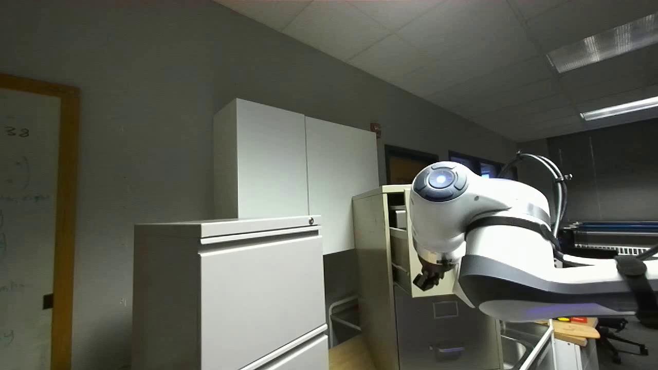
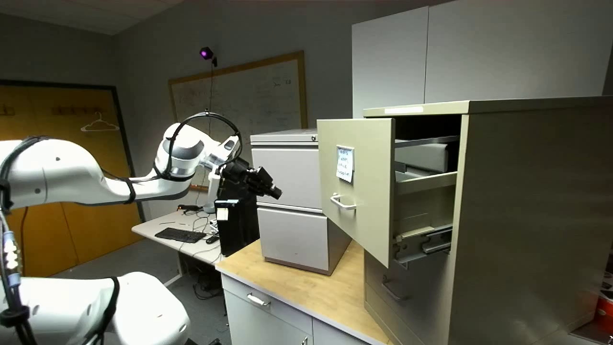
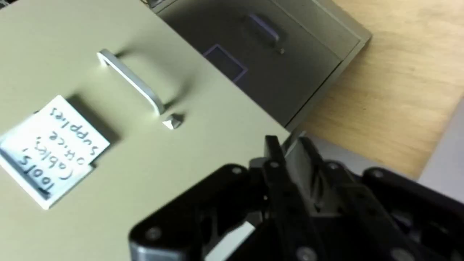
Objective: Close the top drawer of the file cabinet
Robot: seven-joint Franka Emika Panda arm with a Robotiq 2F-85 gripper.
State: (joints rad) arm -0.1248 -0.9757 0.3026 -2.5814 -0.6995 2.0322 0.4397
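**Fingers [image 3: 279, 170] parted, top drawer [image 2: 368, 191] standing out**

Narrow gap between the two fingers of the gripper [image 2: 269, 184]; background visible through it in wrist view. Gripper points slantwise down at the end of the robot arm [image 2: 81, 172], apart from the drawer front in an exterior view.

Top drawer: uppermost in the beige file cabinet [image 2: 527, 215], well out of it in both exterior views. Rail [image 2: 437, 241] exposed low along its side. Grey box [image 2: 421, 157] sits inside. Front is flat, with a silver handle [image 3: 132, 81] and, near that, a handwritten note [image 3: 61, 145] reading tools, cables, office supplies. Lower drawer [image 3: 304, 69] just beneath is pushed in, handle on it too.

Surroundings: grey cabinet [image 1: 262, 288] beside the file cabinet, on a wooden counter [image 2: 306, 290]. White cupboard [image 1: 272, 159] behind, higher up. Whiteboard [image 2: 239, 91] on the wall. Desk [image 2: 163, 223] farther back, holding a keyboard [image 2: 179, 235]. Clothes hanger [image 2: 99, 125] on a wooden door [image 2: 57, 167].
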